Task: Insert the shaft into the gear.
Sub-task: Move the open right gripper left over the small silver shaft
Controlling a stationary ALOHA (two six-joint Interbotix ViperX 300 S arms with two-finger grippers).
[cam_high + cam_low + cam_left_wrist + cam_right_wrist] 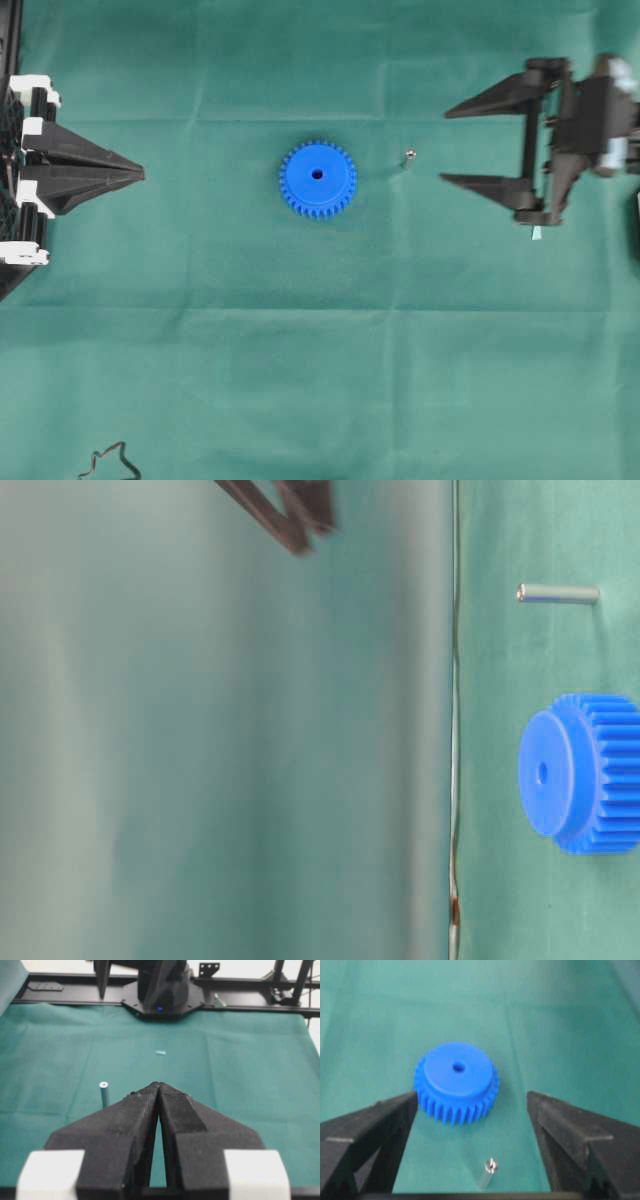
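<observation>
Shaft standing free beside the gear, not yet gripped or inserted.

The gear [318, 179] lies flat on the green cloth [300, 380], hub up, its centre hole open and empty. The shaft [408, 155] stands upright just beside the gear, on the side toward the right gripper [446, 146], touching neither. That gripper's jaws stand wide apart and hold nothing, and it sits short of the shaft. The left gripper [143, 173] is well away on the gear's far side, jaws pressed together, empty. Judged step: approach for pickup. The next move calls for bracketing the slender pin squarely without toppling it, then lining it up over the hole. From the left wrist camera, that gripper's own fingers [150, 1125] hide the gear.
</observation>
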